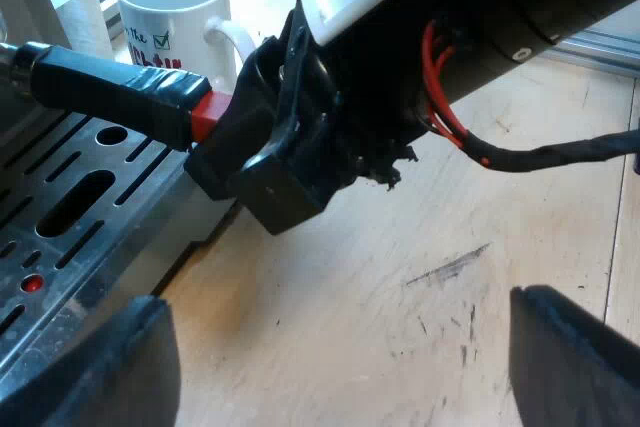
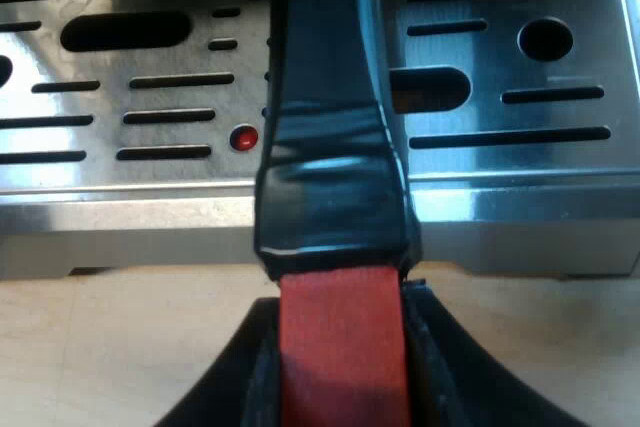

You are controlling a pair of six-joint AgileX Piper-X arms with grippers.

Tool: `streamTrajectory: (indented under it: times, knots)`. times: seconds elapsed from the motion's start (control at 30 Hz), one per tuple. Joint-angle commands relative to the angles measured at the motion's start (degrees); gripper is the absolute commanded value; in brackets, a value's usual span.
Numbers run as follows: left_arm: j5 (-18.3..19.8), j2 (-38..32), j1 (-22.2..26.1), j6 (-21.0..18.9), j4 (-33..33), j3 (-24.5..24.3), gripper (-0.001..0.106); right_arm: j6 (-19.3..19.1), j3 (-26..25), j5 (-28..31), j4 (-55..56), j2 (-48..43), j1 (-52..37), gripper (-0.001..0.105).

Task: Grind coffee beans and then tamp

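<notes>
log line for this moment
right gripper: shut on handle | left gripper: open, above table | handle: over drip tray | mug: near handle

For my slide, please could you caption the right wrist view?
Right gripper grips the handle's red end beside the drip tray.

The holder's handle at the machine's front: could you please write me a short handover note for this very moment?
Left gripper: open, holding nothing, over the wooden table beside the machine's drip tray.
Right gripper: shut on the holder's handle at its red end; the handle reaches out over the drip tray.
Mug: upright near the handle.
Done: handle gripped. Whether coffee is ground cannot be told.
Left: grinding if needed, then tamping.
</notes>
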Motion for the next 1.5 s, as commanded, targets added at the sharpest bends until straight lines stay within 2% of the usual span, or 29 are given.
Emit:
streamTrajectory:
  times: [0.03, 0.3, 0.47, 0.7, 1.23, 1.5]
  knots:
    - [0.02, -0.03, -0.25, 0.39, -0.65, -0.07, 0.07, -0.41, -0.55, -1.06, 1.15, -0.81, 1.5, 0.0]
    - [0.02, -0.03, -0.25, 0.39, -0.65, -0.07, 0.07, 0.17, -0.55, 0.84, 1.14, -0.8, 3.4, 0.0]
    - [0.02, -0.03, -0.25, 0.39, -0.65, -0.07, 0.07, 3.62, -0.55, 0.84, 3.99, -0.8, 3.63, 0.0]
    - [0.02, -0.03, -0.25, 0.39, -0.65, -0.07, 0.07, 3.73, -0.55, 4.3, 8.13, -1.74, 6.51, 0.0]
    - [0.02, -0.03, -0.25, 0.39, -0.65, -0.07, 0.07, 3.73, -0.55, 6.38, 11.11, -5.51, 6.74, 0.0]
    - [0.95, -0.03, -0.25, 0.2, -0.65, -0.07, 0.07, 3.73, -0.55, 10.42, 13.39, -7.63, 11.92, 0.0]
